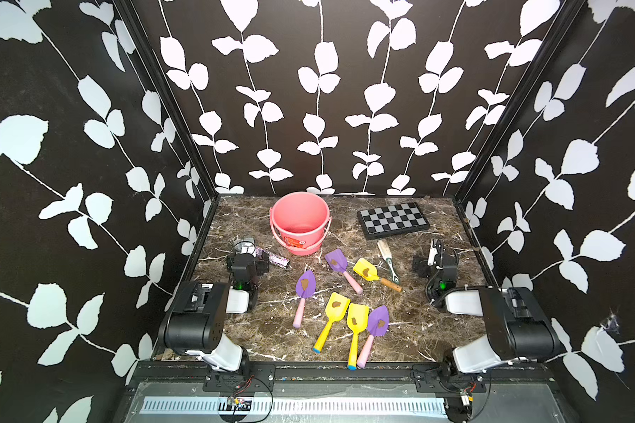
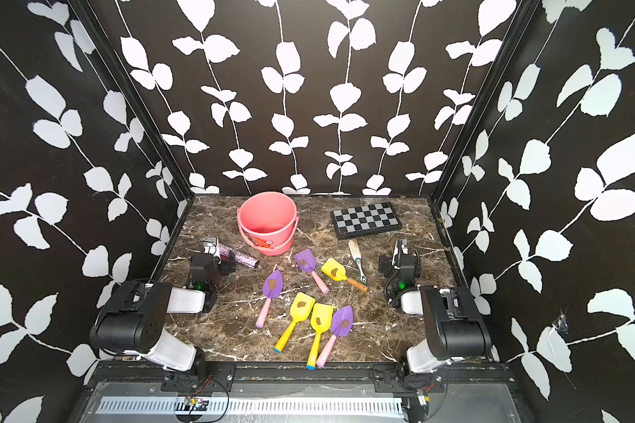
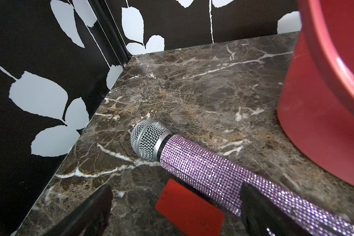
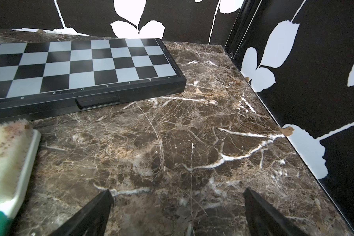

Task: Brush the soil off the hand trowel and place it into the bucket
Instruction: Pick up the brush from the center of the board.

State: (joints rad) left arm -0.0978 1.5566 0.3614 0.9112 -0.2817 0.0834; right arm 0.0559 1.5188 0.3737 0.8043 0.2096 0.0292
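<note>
Several toy hand trowels lie mid-table in both top views, among them a purple one (image 1: 305,287) (image 2: 272,285) and a yellow one (image 1: 366,271). Each blade carries a brown lump of soil (image 1: 305,284). The pink bucket (image 1: 300,223) (image 2: 267,221) (image 3: 315,122) stands upright at the back. A white-bristled brush (image 1: 388,260) (image 4: 6,159) lies right of the trowels. My left gripper (image 1: 244,249) (image 3: 176,190) hangs open over the table at the left. My right gripper (image 1: 435,249) (image 4: 177,191) is open over bare marble, beside the brush. Neither holds anything.
A purple glitter microphone (image 1: 272,256) (image 3: 202,169) lies by the left gripper, next to the bucket. A flat red rectangle (image 3: 189,210) sits below the left jaws. A folded chessboard (image 1: 393,219) (image 4: 80,67) rests at the back right. Patterned walls close in three sides.
</note>
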